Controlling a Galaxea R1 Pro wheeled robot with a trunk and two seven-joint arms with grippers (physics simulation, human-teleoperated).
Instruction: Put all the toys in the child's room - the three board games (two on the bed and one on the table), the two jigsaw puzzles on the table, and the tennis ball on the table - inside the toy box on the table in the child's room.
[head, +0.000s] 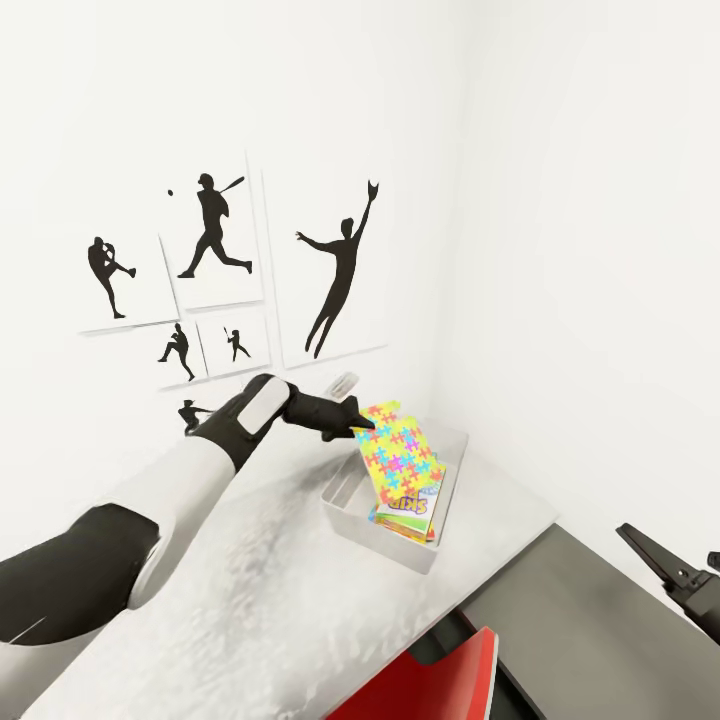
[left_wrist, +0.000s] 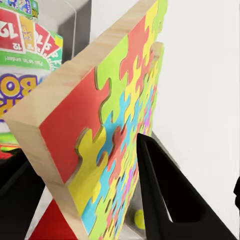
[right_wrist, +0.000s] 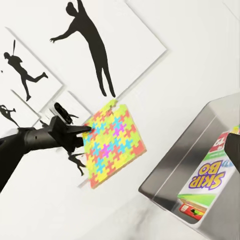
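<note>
My left gripper (head: 358, 424) is shut on one jigsaw puzzle (head: 400, 455), a thin multicoloured square held tilted on edge over the light grey toy box (head: 345, 508) on the table (head: 250, 590). In the left wrist view the puzzle (left_wrist: 110, 125) stands between the black fingers (left_wrist: 165, 195). Past its lower edge shows the tennis ball (left_wrist: 139, 218). A red-yellow-green board game (head: 410, 505) with big lettering lies in the box. The right wrist view shows the puzzle (right_wrist: 112, 142) hanging beside the toy box (right_wrist: 200, 145) and the game (right_wrist: 207, 182). My right gripper (head: 675, 562) hovers open at the lower right, holding nothing.
The toy box stands near the table's far corner, close to two white walls. Black silhouette sports pictures (head: 215, 240) hang on the wall behind it. A lower dark grey end unit (head: 580, 620) adjoins the table, and a red chair back (head: 435, 680) stands at the front.
</note>
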